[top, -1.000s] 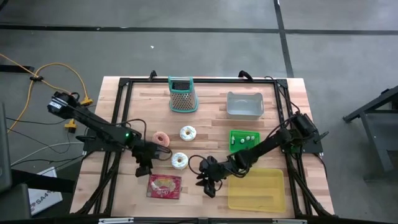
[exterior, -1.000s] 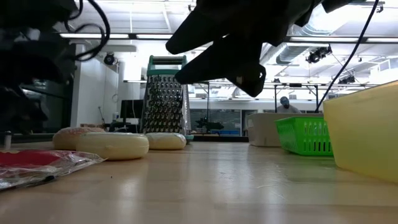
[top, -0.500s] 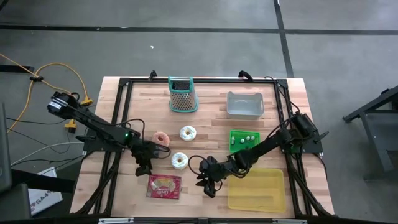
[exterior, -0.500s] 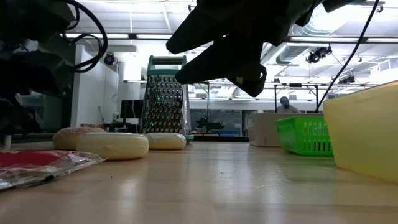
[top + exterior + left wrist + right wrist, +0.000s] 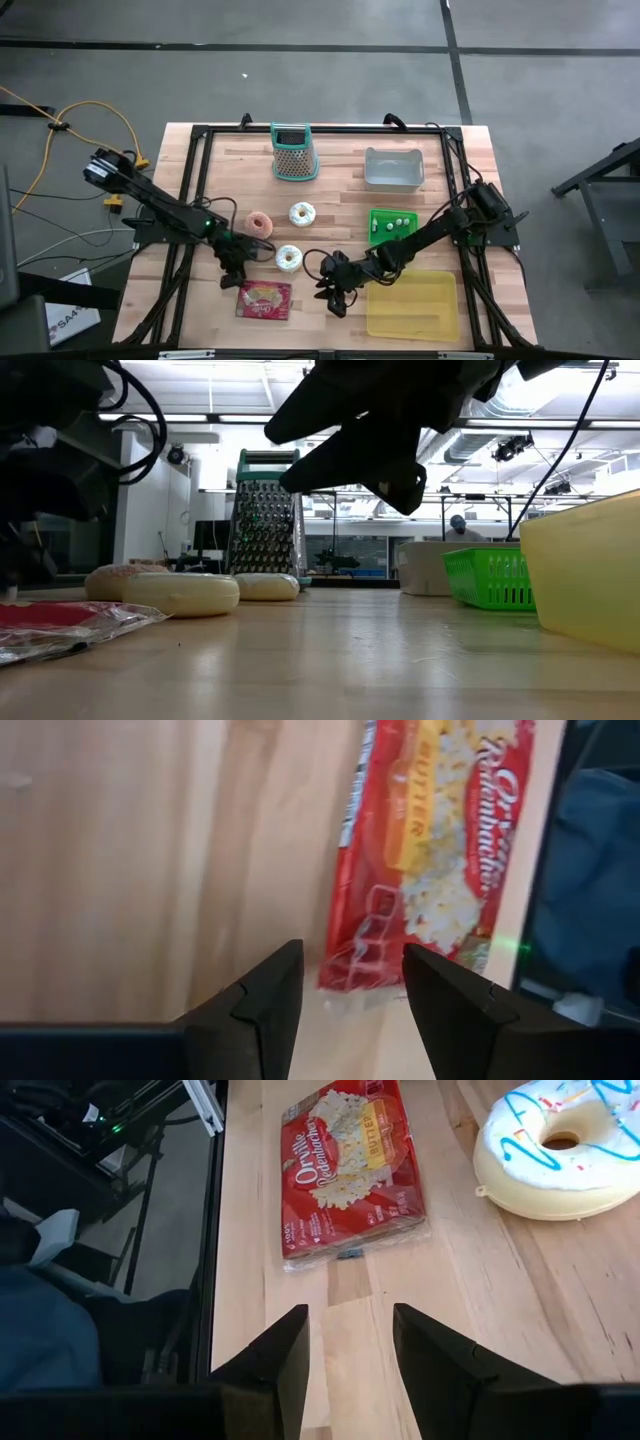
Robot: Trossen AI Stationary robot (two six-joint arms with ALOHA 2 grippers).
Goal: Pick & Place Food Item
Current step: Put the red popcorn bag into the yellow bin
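Left gripper shifted toward popcorn bag, open and empty, donut beside.

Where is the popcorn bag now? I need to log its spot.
In the high view, the popcorn bag lies near the table's front edge, left of centre, just below the white donut.

Three donuts — one popcorn bag, one grater.
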